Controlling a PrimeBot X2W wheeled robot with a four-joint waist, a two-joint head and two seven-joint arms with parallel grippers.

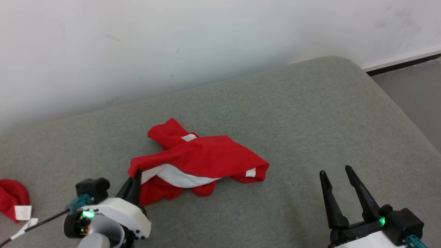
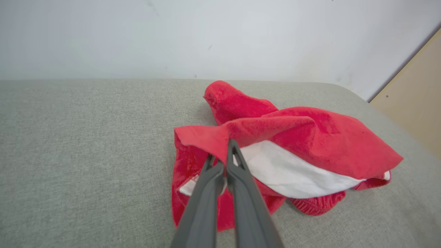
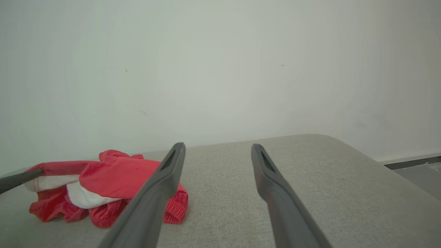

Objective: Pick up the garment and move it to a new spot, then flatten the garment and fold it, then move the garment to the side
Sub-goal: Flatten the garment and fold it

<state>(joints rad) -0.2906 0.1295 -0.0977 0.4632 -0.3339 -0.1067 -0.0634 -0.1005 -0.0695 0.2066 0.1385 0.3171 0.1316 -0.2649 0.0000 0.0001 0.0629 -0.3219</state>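
Roughly in the middle of the grey padded surface [image 1: 310,113] lies the garment [image 1: 203,156], a crumpled red piece with white panels, one red lobe pointing toward the pale wall [image 1: 137,51]; the left gripper [image 1: 137,176] is at the garment's near left edge, its jaws pressed together and pinching the red hem there, just above a white panel; the right gripper [image 1: 335,170] is well apart to the garment's right, jaws spread, holding nothing; a second red cloth [image 1: 10,196] with a white tag lies at the head view's far left.
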